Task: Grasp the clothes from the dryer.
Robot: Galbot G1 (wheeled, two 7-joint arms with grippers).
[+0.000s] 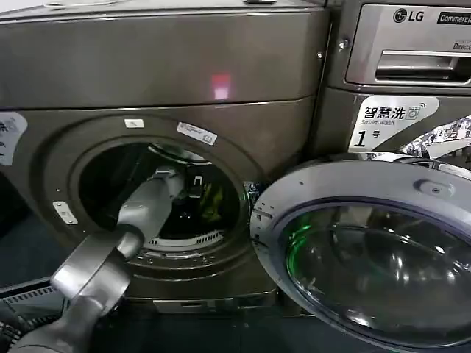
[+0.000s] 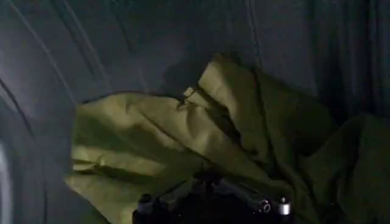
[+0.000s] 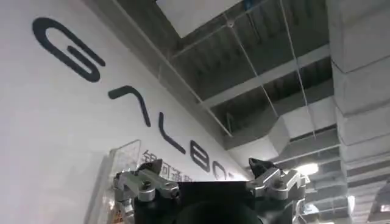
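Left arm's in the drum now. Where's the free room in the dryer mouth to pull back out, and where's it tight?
The left gripper is deep in the dryer, beside the clothes. The arm fills the mouth's lower left. Free gaps: the dark space between the arm and the mouth's upper-left rim, and the right part beyond the clothes. Outside it is tight on the right, where the open door hangs near the mouth.

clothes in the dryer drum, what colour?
Yellow-green, plain; the clothes show best in the left wrist view.
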